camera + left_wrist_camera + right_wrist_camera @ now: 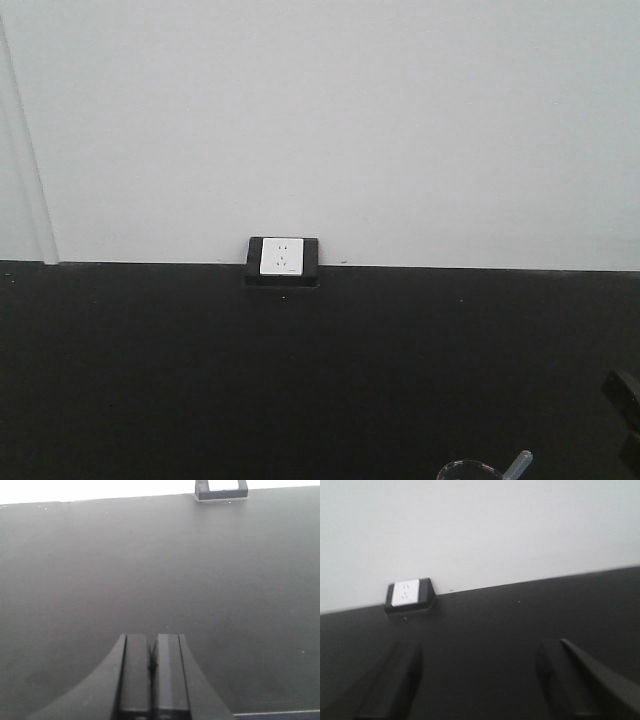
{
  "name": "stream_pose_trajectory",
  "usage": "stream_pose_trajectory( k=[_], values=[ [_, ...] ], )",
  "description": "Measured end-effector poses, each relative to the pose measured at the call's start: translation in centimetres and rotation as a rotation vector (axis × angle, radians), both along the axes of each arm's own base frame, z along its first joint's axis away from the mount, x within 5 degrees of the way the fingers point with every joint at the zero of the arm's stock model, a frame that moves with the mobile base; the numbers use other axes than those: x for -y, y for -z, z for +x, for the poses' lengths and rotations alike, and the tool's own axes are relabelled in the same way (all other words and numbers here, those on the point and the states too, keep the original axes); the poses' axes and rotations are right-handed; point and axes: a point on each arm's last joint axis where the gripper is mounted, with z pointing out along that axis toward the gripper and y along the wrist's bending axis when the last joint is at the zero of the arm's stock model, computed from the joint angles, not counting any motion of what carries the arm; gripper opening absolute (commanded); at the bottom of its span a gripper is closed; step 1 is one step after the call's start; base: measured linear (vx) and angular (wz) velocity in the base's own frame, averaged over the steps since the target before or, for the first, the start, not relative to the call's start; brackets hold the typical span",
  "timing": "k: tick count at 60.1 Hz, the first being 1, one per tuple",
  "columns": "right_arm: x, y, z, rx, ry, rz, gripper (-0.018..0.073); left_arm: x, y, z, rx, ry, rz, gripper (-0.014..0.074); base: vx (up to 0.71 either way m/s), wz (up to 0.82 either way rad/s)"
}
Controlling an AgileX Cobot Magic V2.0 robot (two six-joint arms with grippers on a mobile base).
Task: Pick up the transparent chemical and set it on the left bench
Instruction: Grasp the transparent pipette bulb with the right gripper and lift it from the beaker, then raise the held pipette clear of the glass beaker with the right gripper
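Note:
The transparent chemical point(478, 470) is a clear glass beaker with a pale-blue rod point(519, 464) leaning out of it. Only its rim shows, at the bottom edge of the front view, right of centre, on the black bench point(300, 380). It does not show in either wrist view. My left gripper point(152, 662) is shut and empty, its two fingers pressed together above the bare bench. My right gripper point(480, 680) is open wide with nothing between its fingers point(395, 680). A dark piece at the right edge of the front view point(624, 388) seems to be part of it, to the right of the beaker.
A white wall stands behind the bench. A black-framed white power socket point(282, 260) sits at the bench's back edge; it also shows in the left wrist view point(221, 490) and the right wrist view point(407, 594). A white pipe point(25, 170) runs down the wall at far left.

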Motion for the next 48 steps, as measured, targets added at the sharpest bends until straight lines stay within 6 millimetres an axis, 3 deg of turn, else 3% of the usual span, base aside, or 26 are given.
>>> stream_pose_trajectory(
  k=[6,16,32,48],
  values=[
    [0.1,0.6,0.7,-0.05,0.04,0.162,0.0624,0.0,0.0,0.0,0.0,0.0,0.0,-0.0003,0.0,0.0],
    [-0.1,3.5,3.0,-0.2,0.094,0.325,0.0596,0.0,0.0,0.0,0.0,0.0,0.0,-0.0003,0.0,0.0],
    [-1.5,7.2,6.3,-0.262,-0.005,0.385,0.058,0.0,0.0,0.0,0.0,0.0,0.0,-0.0003,0.0,0.0],
    [-2.7,10.8,8.1,-0.343,-0.108,0.417,0.0533,0.0,0.0,0.0,0.0,0.0,0.0,-0.0003,0.0,0.0]
  ],
)
